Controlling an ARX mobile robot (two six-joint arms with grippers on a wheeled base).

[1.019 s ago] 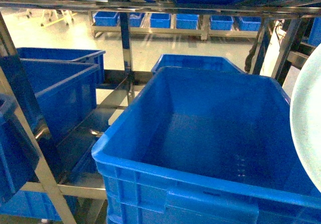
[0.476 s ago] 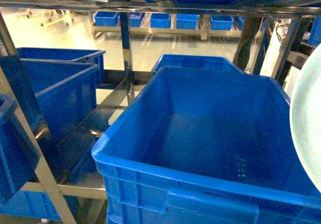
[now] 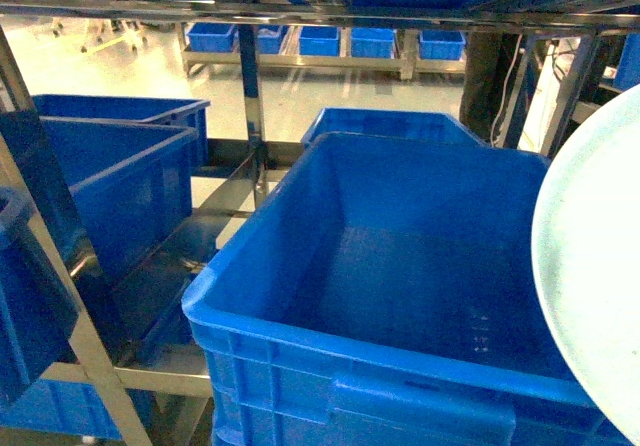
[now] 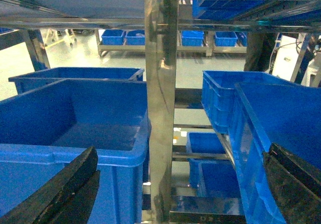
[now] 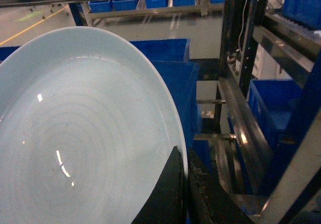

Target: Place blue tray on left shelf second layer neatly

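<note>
In the head view, more of the blue tray [image 3: 590, 266] is seen at 3 o'clock than a moment ago. It has been moved in toward the middle, over the right edge of the big blue crate [image 3: 400, 276]. This likely means the tray is being carried left, toward the inside of the big blue crate, which has not been reached yet. No gripper can be seen in this view.

In the left wrist view, the left gripper [image 4: 175, 184] is held wide open with nothing in it. A steel post [image 4: 160, 103] stands right in front, with crates on both sides.

In the right wrist view, the tray fills the picture from 9 o'clock to the middle. Its rim at 6 o'clock is pinched by the right gripper [image 5: 184, 189], whose fingers [image 5: 168, 194] are closed on it, one on each side of the edge.
</note>
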